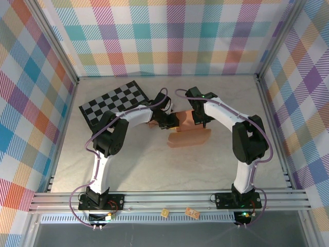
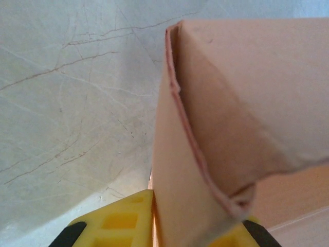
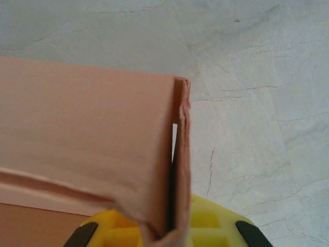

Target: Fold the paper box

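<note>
The salmon paper box [image 1: 189, 135] lies mid-table, partly folded, with a long flap lying toward the near side. My left gripper [image 1: 169, 122] is at its left end and my right gripper [image 1: 199, 122] at its right end. In the left wrist view, an upright side wall of the box [image 2: 247, 103] passes between the yellow fingers [image 2: 121, 221], and the left gripper [image 2: 177, 230] is partly open around it. The right wrist view shows a doubled-over wall of the box [image 3: 87, 128] pinched in the right gripper [image 3: 165, 232], beside its yellow fingers [image 3: 211, 224].
A black-and-white checkered mat [image 1: 115, 103] lies at the back left, just behind the left arm. Plaid walls enclose the grey table [image 1: 154, 170] on three sides. An aluminium rail [image 1: 169, 199] runs along the near edge by the arm bases.
</note>
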